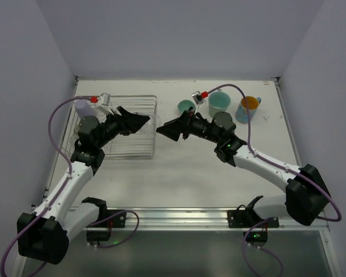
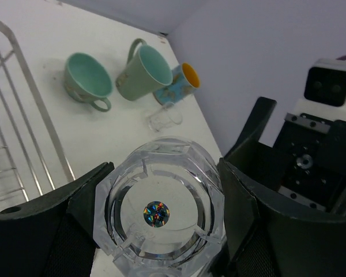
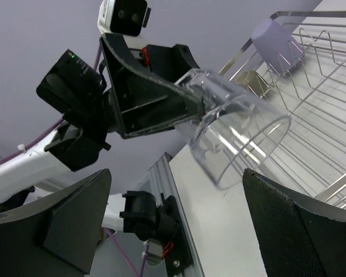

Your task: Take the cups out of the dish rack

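My left gripper (image 1: 139, 122) is shut on a clear glass (image 2: 161, 210) and holds it on its side past the right end of the silver wire dish rack (image 1: 124, 147). The glass's open mouth faces my right gripper (image 1: 164, 130), which is open and empty, its jaws wide just in front of the glass (image 3: 236, 130). A lavender cup (image 3: 274, 37) and a beige cup (image 3: 251, 83) sit in the rack (image 3: 323, 92). Two mint-green mugs (image 1: 185, 106) (image 1: 219, 102) and a blue mug with orange inside (image 1: 248, 108) stand on the table to the right.
Another clear glass (image 2: 164, 118) stands on the table in front of the mugs in the left wrist view. The table (image 1: 179, 173) has walls at the back and both sides. The right arm's forearm passes beside the mugs.
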Tool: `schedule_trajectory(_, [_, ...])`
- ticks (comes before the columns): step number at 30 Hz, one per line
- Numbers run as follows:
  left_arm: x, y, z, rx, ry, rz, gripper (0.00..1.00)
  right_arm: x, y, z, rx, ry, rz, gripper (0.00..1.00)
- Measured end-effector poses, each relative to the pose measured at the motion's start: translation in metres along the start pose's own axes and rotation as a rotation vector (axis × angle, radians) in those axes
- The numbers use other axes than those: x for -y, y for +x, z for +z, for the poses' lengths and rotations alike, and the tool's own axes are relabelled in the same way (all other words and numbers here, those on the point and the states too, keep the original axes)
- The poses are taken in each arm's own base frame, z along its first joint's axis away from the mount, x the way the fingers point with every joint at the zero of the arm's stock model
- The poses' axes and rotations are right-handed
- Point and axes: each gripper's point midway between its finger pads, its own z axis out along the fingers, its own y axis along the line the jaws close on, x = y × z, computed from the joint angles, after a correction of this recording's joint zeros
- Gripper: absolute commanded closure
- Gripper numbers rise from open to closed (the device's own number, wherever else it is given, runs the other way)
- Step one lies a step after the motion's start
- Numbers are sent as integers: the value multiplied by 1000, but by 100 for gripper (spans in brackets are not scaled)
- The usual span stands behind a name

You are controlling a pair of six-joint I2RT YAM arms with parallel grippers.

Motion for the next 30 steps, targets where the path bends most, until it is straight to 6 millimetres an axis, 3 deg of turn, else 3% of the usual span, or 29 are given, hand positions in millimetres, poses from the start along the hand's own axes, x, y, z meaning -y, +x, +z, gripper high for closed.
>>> schedule_trajectory(3, [14,10,-5,-30,79,-69,69,0,-2,4,10,-10,3,4])
schedule_trajectory(8, [46,1,-13,-8,217,-96,70,1,-4,11,13,-19,14,11])
schedule_trajectory(12, [60,-3,-18,4,282,-103,69,-8,-2,14,7,-49,11,38])
schedule_trajectory(13, [61,-3,-18,5,291,-103,68,-13,-2,15,1,-66,12,40])
schedule_trajectory(16, [62,-1,-19,4,302,-114,61,-27,-5,20,-2,-120,4,63])
schedule_trajectory(18, [63,-2,-19,6,308,-118,52,-33,-6,23,-6,-151,11,73])
schedule_trajectory(19, [64,-4,-20,13,312,-114,48,-36,-5,25,-13,-169,22,86])
schedule_trajectory(22, [65,-8,-20,29,317,-121,22,-41,-8,27,-10,-201,55,99])
schedule_trajectory(23, [67,-9,-21,28,323,-126,10,-44,-8,26,-10,-215,63,100])
schedule_trajectory(25, [67,-8,-22,25,321,-117,0,-49,-8,26,-10,-230,60,100])
schedule_trajectory(30, [54,-5,-20,4,220,-67,0,-37,-2,28,-37,-158,39,100])
